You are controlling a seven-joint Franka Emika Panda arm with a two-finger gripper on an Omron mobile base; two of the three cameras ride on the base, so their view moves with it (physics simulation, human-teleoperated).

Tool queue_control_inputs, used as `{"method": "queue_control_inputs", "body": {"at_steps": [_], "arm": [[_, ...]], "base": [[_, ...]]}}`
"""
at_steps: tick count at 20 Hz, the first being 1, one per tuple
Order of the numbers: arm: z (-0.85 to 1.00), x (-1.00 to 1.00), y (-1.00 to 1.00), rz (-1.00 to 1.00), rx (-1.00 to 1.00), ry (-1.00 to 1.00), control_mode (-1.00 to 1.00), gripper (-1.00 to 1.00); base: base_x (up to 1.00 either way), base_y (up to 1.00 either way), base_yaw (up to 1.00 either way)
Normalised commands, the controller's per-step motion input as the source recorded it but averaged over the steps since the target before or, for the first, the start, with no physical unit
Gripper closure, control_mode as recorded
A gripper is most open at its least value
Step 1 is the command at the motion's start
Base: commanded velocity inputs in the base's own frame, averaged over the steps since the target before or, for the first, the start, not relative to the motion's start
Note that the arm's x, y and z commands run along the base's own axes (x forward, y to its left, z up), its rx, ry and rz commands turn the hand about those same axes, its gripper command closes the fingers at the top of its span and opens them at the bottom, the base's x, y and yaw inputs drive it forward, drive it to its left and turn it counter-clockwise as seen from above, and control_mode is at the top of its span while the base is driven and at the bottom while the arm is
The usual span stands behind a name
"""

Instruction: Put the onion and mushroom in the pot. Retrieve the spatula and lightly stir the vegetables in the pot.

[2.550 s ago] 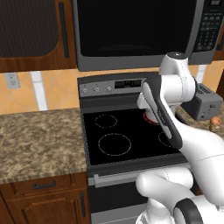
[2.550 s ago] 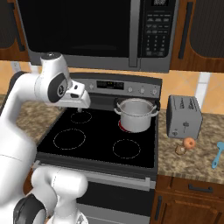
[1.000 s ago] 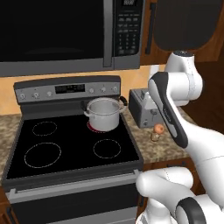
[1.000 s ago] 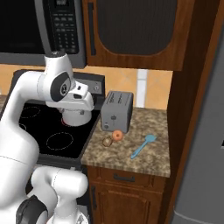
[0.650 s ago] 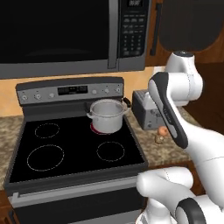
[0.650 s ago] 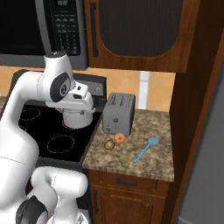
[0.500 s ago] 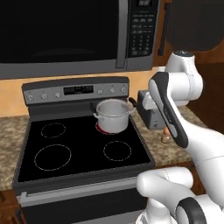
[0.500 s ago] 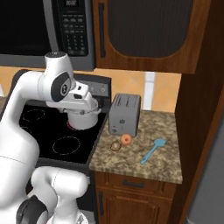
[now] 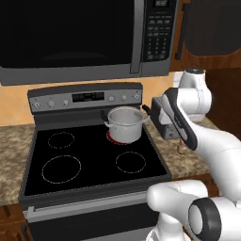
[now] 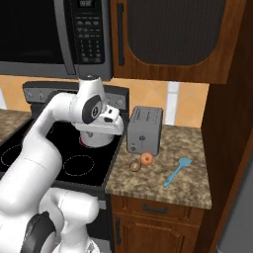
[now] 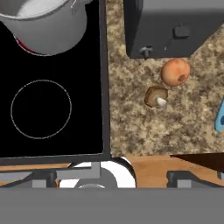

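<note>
Honestly, we risk nudging the round, smooth onion (image 11: 175,72) so it rolls across the speckled stone counter (image 11: 175,118), since it sits just before the boxy grey toaster (image 11: 173,26), near the brown-capped mushroom (image 11: 155,97). Left of the toaster stands the shiny steel pot (image 9: 124,124). We can tell that our gripper is parted.

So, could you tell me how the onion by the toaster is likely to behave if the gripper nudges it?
The onion looks round and smooth, so it would probably roll on the flat counter. It may bump the mushroom lying close beside it, or stop against the toaster.
</note>
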Motion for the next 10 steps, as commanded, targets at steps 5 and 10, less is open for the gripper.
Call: {"method": "queue_control_inputs", "body": {"at_steps": [5, 10], "arm": [[-1.00, 0.18, -1.00, -0.25, 0.00, 0.10, -1.00, -1.00], [-0.95, 0.07, -0.46, -0.42, 0.00, 0.08, -1.00, -1.00]], "base": [[0.00, 0.00, 0.00], [0.00, 0.00, 0.00]]}}
